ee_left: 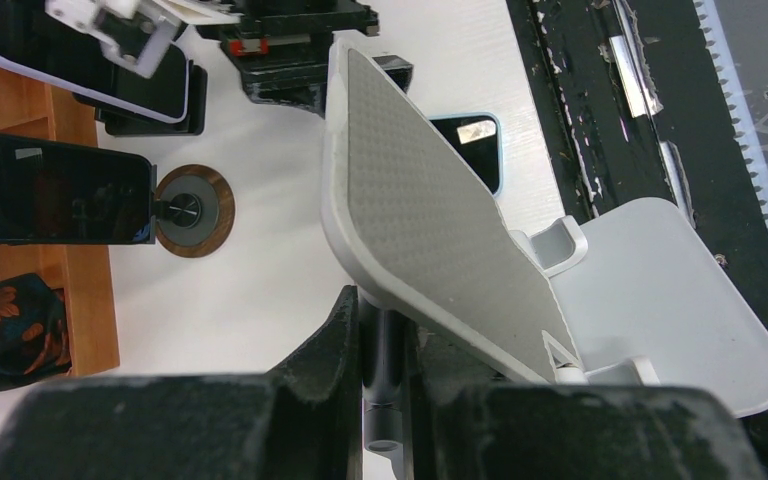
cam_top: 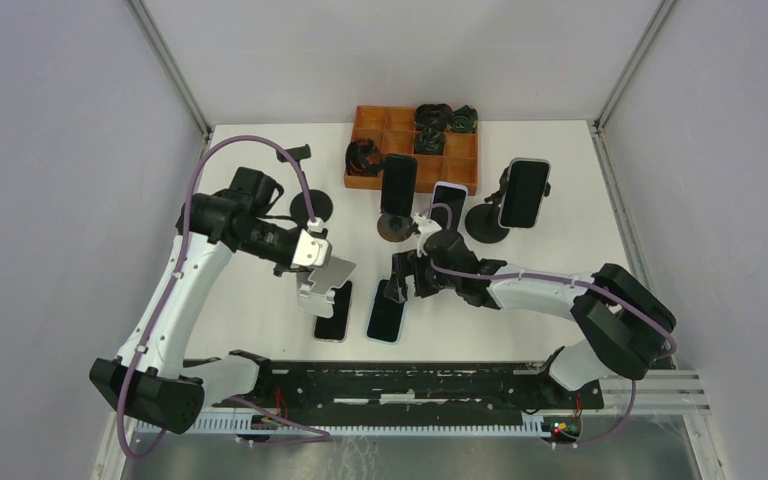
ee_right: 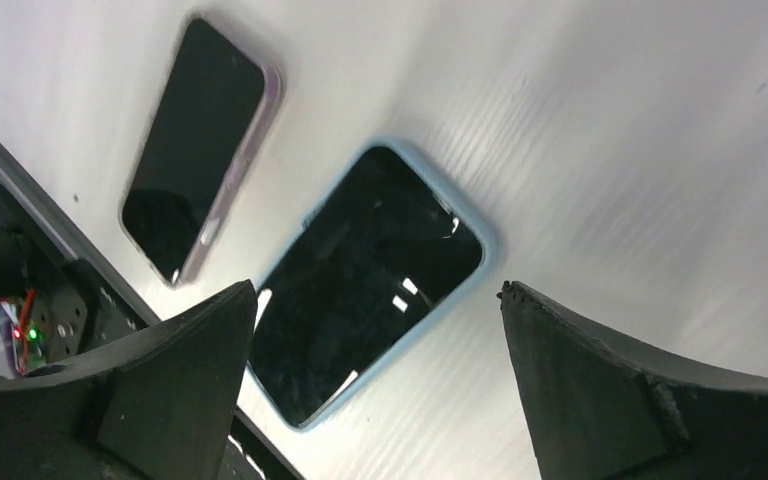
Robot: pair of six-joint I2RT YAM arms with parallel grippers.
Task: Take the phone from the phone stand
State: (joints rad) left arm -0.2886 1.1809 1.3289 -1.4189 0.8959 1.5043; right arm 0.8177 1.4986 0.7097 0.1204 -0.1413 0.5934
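Note:
My left gripper [cam_top: 310, 262] is shut on the dark post of a white phone stand [cam_top: 327, 274] and holds it tilted above the table; in the left wrist view the gripper [ee_left: 388, 320] clamps the post under the stand's empty grey plate [ee_left: 430, 220]. A blue-cased phone [cam_top: 387, 312] lies flat on the table, beside a purple-cased phone [cam_top: 333, 312] that is also flat. My right gripper [cam_top: 400, 282] is open and empty just above the blue-cased phone [ee_right: 370, 280], its fingers [ee_right: 180, 380] at the phone's far end. The purple-cased phone [ee_right: 205, 140] lies to its left.
Three more phones stand on black stands at the back: one [cam_top: 398, 183], one [cam_top: 447, 205] and one [cam_top: 524, 193]. An orange divided tray [cam_top: 375, 125] holds dark bundles. An empty black stand [cam_top: 312, 207] is behind the left arm. A black rail [cam_top: 410, 385] runs along the near edge.

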